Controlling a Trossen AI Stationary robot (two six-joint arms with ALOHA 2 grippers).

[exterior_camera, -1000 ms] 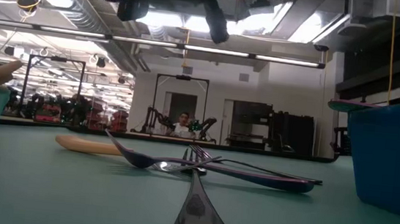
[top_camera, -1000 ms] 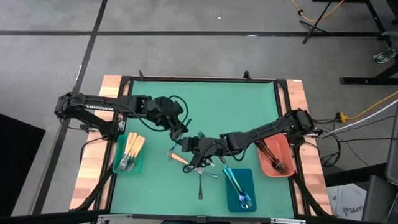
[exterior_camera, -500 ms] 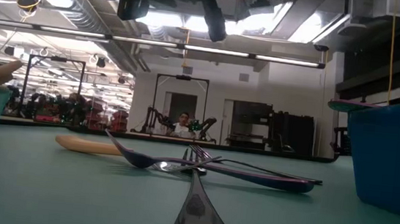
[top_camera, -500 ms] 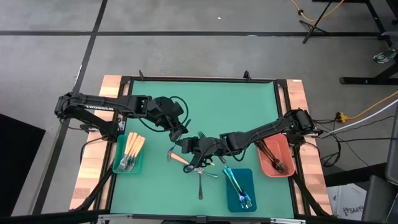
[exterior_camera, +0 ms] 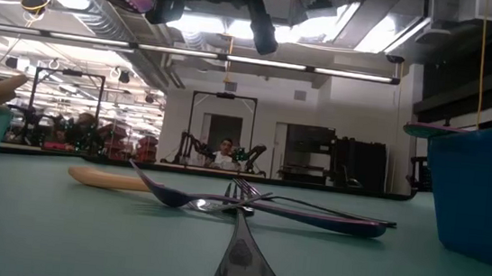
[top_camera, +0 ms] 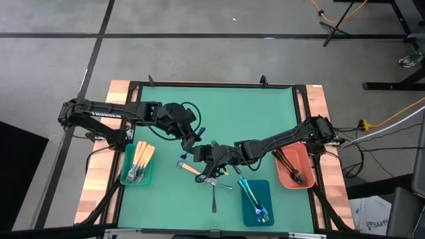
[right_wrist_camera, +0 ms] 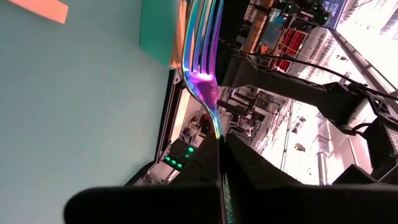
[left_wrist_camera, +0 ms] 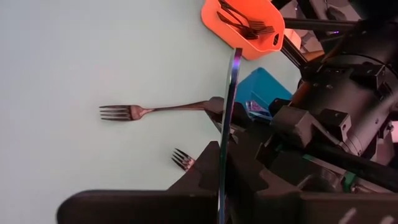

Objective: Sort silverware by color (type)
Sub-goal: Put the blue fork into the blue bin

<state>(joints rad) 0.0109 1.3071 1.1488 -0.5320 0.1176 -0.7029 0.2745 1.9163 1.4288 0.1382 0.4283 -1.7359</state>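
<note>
Left end effector [top_camera: 194, 141] gripping iridescent fork [left_wrist_camera: 227, 118], forks [top_camera: 214, 180] below

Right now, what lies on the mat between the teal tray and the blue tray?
High view: a tan-handled utensil and loose forks lie there, between teal tray and blue tray.

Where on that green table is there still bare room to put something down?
The far half of the green mat, between the far edge and the two arms, lies bare. So does the near-left strip between the teal tray and the loose forks. The middle is crowded: both grippers meet there above the forks, with the blue tray and the red tray close by.
</note>
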